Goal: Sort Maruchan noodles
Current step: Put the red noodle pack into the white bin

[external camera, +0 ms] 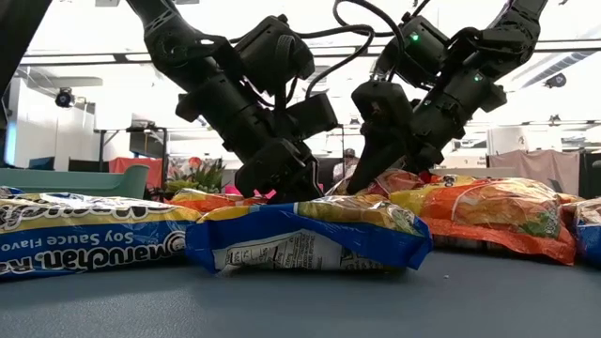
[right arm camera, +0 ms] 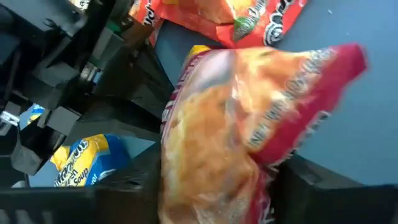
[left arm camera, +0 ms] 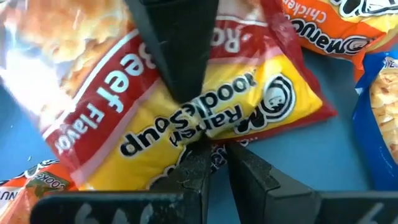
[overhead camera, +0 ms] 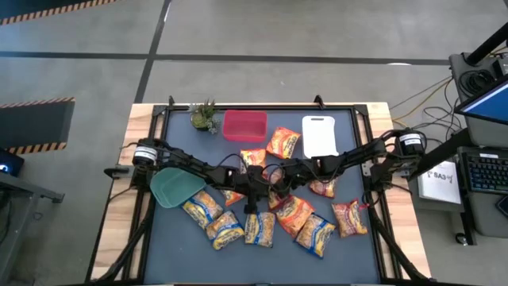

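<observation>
Left wrist view, crinkly red packet, pinched

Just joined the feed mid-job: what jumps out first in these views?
Both arms meet at the table's middle over one red beef packet. The left tool is shut on its edge and the right tool is closing on the other end. Around them lie scattered noodle packets, with a teal dish to the left and a red bin at the back.

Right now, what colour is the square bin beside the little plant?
Red bin, clearest in the high view.
</observation>
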Available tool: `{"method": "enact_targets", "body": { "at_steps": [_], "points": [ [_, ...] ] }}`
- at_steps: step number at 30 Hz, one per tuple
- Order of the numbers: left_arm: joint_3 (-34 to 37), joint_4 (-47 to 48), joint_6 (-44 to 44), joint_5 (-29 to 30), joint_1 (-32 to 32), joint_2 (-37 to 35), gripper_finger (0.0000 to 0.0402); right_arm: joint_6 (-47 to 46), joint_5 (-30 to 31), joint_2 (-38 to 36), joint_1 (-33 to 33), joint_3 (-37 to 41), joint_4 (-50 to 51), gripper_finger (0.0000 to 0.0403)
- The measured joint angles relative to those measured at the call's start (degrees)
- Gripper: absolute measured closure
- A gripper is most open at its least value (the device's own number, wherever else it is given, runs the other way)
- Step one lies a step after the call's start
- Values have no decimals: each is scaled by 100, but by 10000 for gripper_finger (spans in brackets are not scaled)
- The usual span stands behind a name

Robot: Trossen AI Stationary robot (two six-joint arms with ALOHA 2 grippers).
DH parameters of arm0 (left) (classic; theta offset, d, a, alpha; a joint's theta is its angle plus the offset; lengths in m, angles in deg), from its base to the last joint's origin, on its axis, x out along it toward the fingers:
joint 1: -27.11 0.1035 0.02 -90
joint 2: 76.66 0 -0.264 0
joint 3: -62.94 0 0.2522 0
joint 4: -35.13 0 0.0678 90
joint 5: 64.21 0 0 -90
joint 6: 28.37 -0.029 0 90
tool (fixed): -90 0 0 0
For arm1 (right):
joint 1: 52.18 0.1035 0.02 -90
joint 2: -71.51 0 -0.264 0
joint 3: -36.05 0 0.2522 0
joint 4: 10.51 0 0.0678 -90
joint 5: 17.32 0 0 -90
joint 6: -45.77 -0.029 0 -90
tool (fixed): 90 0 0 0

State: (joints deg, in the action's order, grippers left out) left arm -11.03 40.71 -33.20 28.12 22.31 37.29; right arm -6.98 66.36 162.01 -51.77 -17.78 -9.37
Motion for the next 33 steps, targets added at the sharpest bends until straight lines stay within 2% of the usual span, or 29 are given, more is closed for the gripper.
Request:
{"method": "enact_targets", "body": {
  "at_steps": [5, 8, 14, 22, 28, 33],
  "points": [
    [-4, -7, -6, -17, -4, -6, 364, 143, -57, -9, 2, -7, -34, 281],
    [-4, 109, -31, -11, -4, -113, 364, 178, -58, -36, 2, -7, -21, 281],
    [-4, 842, -310, 33, 4, -701, 364, 205, -121, -306, -33, -4, 74, 253],
    [-4, 1871, -699, 41, 0, -1936, 364, 328, -119, -1133, -121, -4, 66, 278],
    [35, 2455, -824, 735, -1, -2955, 364, 387, 23, -1857, -221, -4, 247, 278],
    [435, 2258, -966, 776, 4, -3698, 364, 483, 269, -2412, -354, -76, 772, 279]
  ]
}}
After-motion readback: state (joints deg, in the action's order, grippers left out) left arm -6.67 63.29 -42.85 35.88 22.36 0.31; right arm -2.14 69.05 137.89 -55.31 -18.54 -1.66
